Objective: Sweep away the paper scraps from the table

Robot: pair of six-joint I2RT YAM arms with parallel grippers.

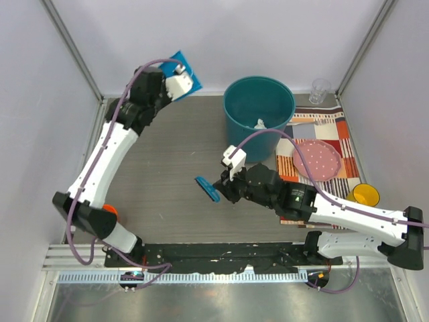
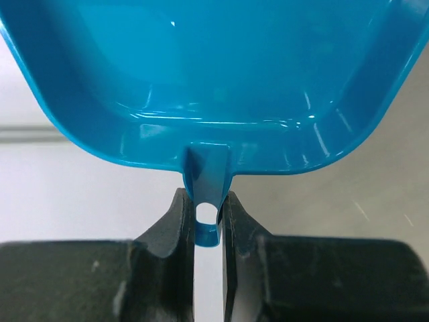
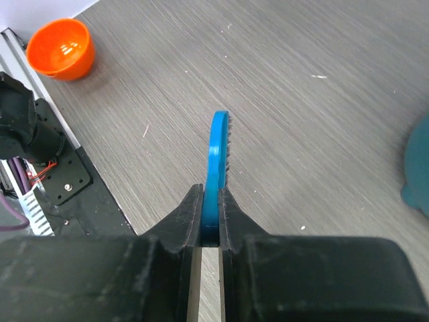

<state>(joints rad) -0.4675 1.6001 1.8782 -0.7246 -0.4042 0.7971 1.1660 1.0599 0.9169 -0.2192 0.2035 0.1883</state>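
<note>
My left gripper [image 1: 175, 84] is shut on the handle of a blue dustpan [image 1: 186, 75], held up at the table's far left corner; in the left wrist view [image 2: 209, 221] the pan [image 2: 208, 80] looks bare inside. My right gripper [image 1: 224, 186] is shut on a blue brush [image 1: 207, 188] and holds it over the middle of the table [image 1: 167, 168]; in the right wrist view [image 3: 211, 221] the brush [image 3: 217, 154] stands edge-on. White paper scraps [image 1: 261, 123] lie inside the teal bin [image 1: 259, 118]. I see no scraps on the table.
A striped placemat [image 1: 338, 137] at the right carries a pink dotted plate [image 1: 316, 159], with a yellow cup [image 1: 366, 195] at its edge. A clear glass [image 1: 320, 90] stands at the far right. An orange bowl [image 3: 62, 48] sits near the left arm's base.
</note>
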